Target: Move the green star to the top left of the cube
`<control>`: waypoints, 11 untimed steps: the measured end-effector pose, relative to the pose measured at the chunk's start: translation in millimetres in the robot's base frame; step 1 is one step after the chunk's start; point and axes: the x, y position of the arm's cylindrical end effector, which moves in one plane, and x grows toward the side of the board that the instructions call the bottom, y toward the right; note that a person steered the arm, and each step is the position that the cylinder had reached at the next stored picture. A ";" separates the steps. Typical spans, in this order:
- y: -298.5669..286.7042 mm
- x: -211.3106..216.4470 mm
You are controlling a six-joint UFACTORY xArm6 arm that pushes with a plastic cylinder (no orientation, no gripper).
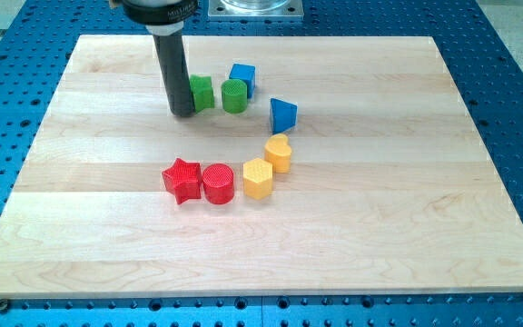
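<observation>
My tip point(182, 113) apparently touching green star point(202, 93), rod hiding star's left part; blue cube point(241, 78) upper right.

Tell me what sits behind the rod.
The green star sits behind the rod; only its right part shows, the rest is covered. My tip rests at its lower left, with the green cylinder further right.

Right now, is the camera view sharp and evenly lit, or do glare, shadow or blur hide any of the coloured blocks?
Camera view: sharp and evenly lit, no motion blur; soft sheen on the pale wooden board, no strong glare. The dark rod covers the left part of the green star block, my tip at its left. The green cylinder and blue cube read clearly.
</observation>
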 end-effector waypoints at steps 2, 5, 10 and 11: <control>9.2 -47.8; 2.7 -88.7; 34.0 -8.2; 54.0 -41.2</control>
